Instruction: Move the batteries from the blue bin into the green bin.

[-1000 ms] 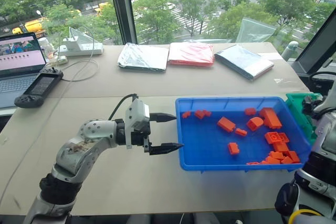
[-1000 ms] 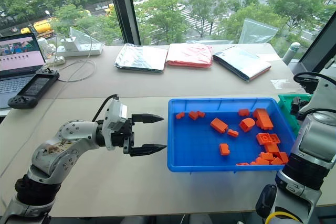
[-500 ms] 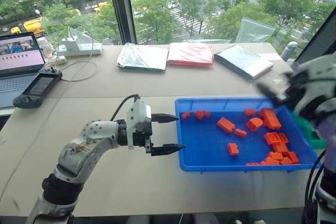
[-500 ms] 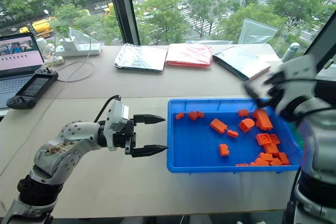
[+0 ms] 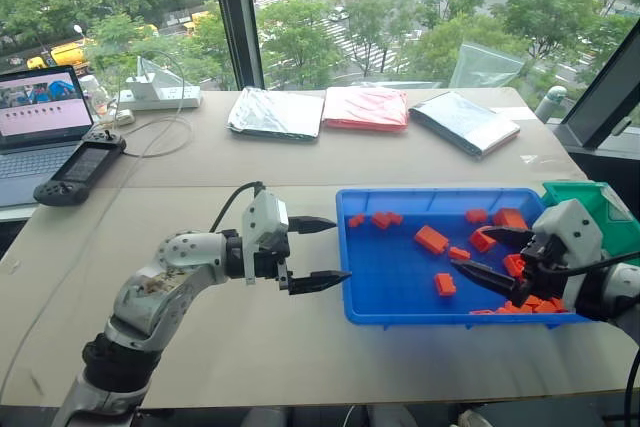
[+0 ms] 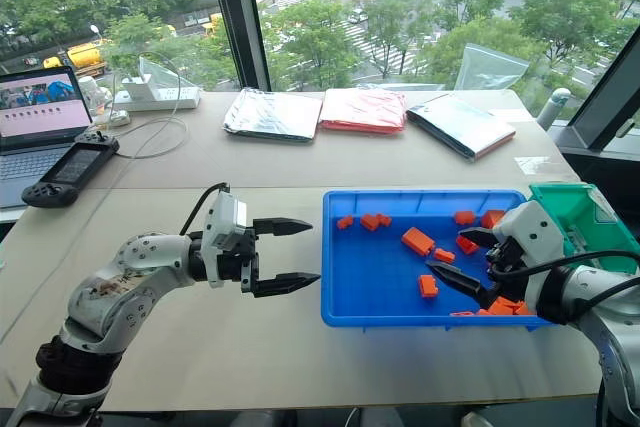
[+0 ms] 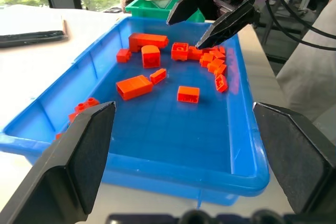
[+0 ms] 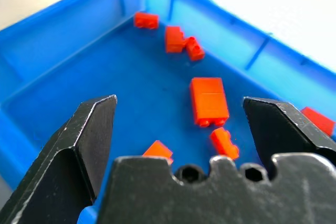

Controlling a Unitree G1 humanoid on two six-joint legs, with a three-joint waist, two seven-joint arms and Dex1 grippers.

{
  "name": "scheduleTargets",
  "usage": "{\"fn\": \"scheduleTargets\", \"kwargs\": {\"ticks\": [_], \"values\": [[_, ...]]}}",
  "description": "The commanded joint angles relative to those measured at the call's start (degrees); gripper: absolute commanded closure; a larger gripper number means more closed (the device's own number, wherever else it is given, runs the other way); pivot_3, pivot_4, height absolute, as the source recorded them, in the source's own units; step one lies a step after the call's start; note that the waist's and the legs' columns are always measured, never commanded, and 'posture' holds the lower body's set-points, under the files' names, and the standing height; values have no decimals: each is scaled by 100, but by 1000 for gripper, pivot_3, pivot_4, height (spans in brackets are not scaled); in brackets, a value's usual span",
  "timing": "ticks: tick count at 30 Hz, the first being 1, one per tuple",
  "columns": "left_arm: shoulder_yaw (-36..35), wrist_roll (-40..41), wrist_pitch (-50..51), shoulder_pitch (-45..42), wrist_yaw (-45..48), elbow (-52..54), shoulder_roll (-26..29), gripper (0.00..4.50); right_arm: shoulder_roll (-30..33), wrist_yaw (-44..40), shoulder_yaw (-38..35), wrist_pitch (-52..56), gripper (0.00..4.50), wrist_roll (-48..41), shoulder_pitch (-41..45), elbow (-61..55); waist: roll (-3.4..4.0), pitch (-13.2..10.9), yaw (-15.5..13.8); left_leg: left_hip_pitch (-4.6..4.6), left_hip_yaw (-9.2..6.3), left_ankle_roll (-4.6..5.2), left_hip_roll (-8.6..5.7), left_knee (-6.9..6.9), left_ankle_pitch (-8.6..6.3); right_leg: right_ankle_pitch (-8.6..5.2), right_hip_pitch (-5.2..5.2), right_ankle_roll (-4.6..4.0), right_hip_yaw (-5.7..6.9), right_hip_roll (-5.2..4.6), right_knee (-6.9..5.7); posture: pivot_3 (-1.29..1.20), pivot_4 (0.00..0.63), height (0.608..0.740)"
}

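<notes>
The blue bin (image 5: 440,192) lies on the table in front of me, right of centre, with several orange batteries (image 5: 431,238) scattered in it. The green bin (image 5: 610,209) stands against the blue bin's right end. My left gripper (image 5: 341,249) is open and empty, level, pointing at the blue bin's left wall from just outside it. My right gripper (image 5: 468,250) hangs open and empty over the right half of the blue bin, pointing left above the batteries. The left wrist view shows the right gripper (image 7: 209,15) over the battery pile.
Three flat pouches lie at the back: silver (image 5: 272,110), red (image 5: 365,105) and silver (image 5: 465,119). A laptop (image 5: 40,117), a game controller (image 5: 78,164) and a power strip (image 5: 160,97) with cables sit far left. Bare tabletop lies left of the blue bin.
My right arm has swung down from the right edge and now holds its open gripper over the blue bin's right half. The left gripper has stayed in place.
</notes>
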State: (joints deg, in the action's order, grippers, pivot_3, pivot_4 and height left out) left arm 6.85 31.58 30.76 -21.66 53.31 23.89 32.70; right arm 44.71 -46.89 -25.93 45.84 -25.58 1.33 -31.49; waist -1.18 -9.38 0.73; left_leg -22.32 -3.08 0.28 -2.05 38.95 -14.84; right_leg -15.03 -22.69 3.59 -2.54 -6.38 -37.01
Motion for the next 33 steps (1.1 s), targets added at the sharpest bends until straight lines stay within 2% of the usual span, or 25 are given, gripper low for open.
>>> {"fn": "scheduleTargets", "kwargs": {"ticks": [1,4,7,10,13,16,23,33], "values": [[-314,-194,-97,6,-684,-56,-257,0,-178,840,-60,-302,65,399,279,226,0,0,-4,1,-1,0,0,0,0,0,1,0,0,0,0,0,150,740],[-458,-665,-179,109,-1765,-100,-754,0,-613,1951,-105,-582,65,985,538,373,0,0,-13,2,-3,0,-3,1,0,0,2,0,1,-4,0,0,150,740],[-522,-1159,-32,343,-3196,117,-1572,0,-1385,3150,161,-1050,65,1779,275,-119,-2,2,-39,2,-5,-1,-6,-4,0,0,-1,0,1,-7,0,0,150,740],[-569,-1559,-30,427,-3989,177,-2054,0,-1562,3564,670,-1417,65,2493,-183,-346,-2,4,-72,-30,-2,-6,-9,-7,2,1,-45,0,-8,-9,-14,0,150,740],[-743,-1919,-231,346,-4574,-193,-2327,0,-1889,3948,672,-1470,65,2612,-133,-282,-1,4,-78,-54,1,-21,-12,2,11,2,-68,1,-11,-11,-17,0,150,740],[-861,-2260,-261,329,-5178,-452,-2572,0,-2014,4050,694,-1623,65,2653,-17,28,-1,5,-74,-38,0,-21,-12,-2,11,3,-54,0,-13,-8,-15,0,150,740],[-800,-2520,-239,320,-5783,-371,-3144,0,-1790,3895,597,-1869,65,2567,382,627,-2,5,-80,-31,2,-20,-15,-4,11,3,-45,-1,-11,-8,-12,0,150,740],[-855,-2569,-211,460,-5735,-202,-3116,0,-1778,3860,842,-2051,65,2651,494,953,-2,5,-67,-31,2,-19,-12,-7,10,3,-47,-1,-10,-6,-11,0,150,740]]}}
